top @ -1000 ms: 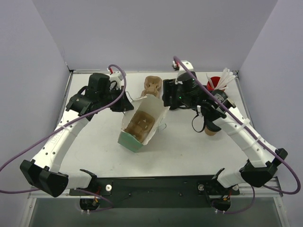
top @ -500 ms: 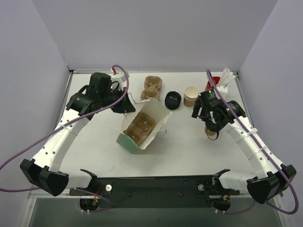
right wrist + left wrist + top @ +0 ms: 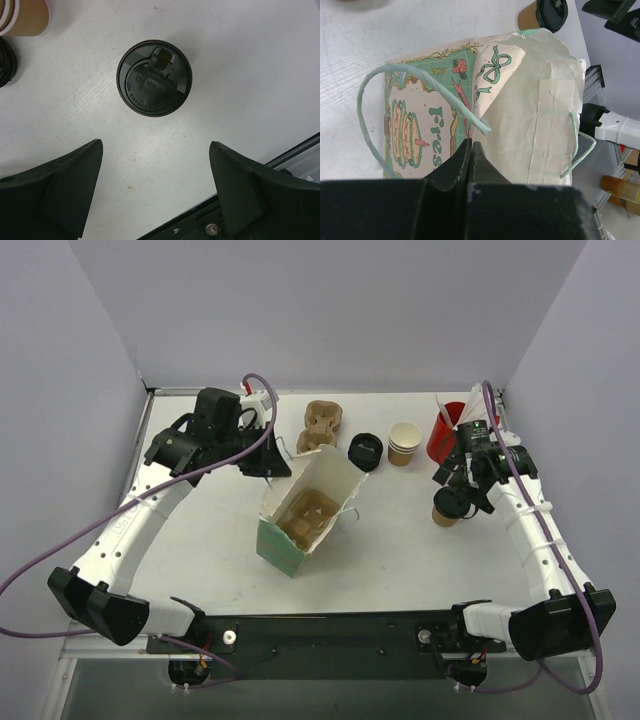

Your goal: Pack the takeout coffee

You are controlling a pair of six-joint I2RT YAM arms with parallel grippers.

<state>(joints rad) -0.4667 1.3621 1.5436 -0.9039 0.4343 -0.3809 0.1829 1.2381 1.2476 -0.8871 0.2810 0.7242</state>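
Note:
The takeout coffee [image 3: 446, 507], a brown paper cup with a black lid [image 3: 154, 77], stands upright at the right of the table. My right gripper [image 3: 466, 483] hovers above and just beside it, open, with nothing between its fingers [image 3: 65, 185]. A green and white paper bag [image 3: 305, 510] stands tilted at the middle of the table, mouth open, with a cardboard cup carrier [image 3: 302, 515] inside. My left gripper [image 3: 266, 458] is shut on the bag's rim [image 3: 485, 150], beside its green string handle [image 3: 420, 75]. The coffee [image 3: 546, 12] shows past the bag in the left wrist view.
A stack of lidless tan cups [image 3: 404, 443] and a pile of black lids [image 3: 365, 452] sit behind the bag. Farther back are a red cup with white sticks [image 3: 447, 430], at the right, and a second cardboard carrier [image 3: 322, 425].
My right arm has swung from the middle of the table to the right, over the coffee, and its jaws have opened wider. The left gripper has pulled the bag more upright.

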